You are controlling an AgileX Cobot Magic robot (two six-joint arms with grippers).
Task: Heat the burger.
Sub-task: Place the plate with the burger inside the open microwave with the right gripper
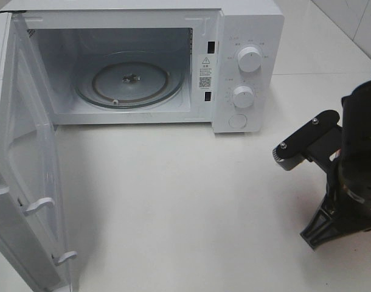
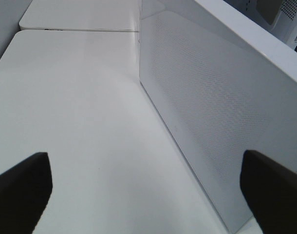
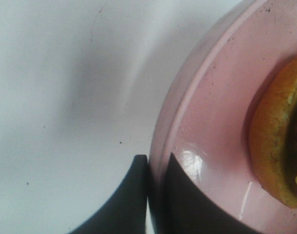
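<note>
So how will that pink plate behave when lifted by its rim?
The pink plate looks stiff, its rim undeformed where the right gripper pinches it. Its glossy surface may slip or pivot in that edge grip. The burger seems loose, so tilting could slide it.

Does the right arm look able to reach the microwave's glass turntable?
Likely yes: the door stands wide open at left, and nothing shows between the right arm and the glass turntable.

Microwave (image 1: pixel 258 36) sticker (image 1: pixel 205 71) — warning triangle, seemingly a QR code — wording unreadable.
</note>
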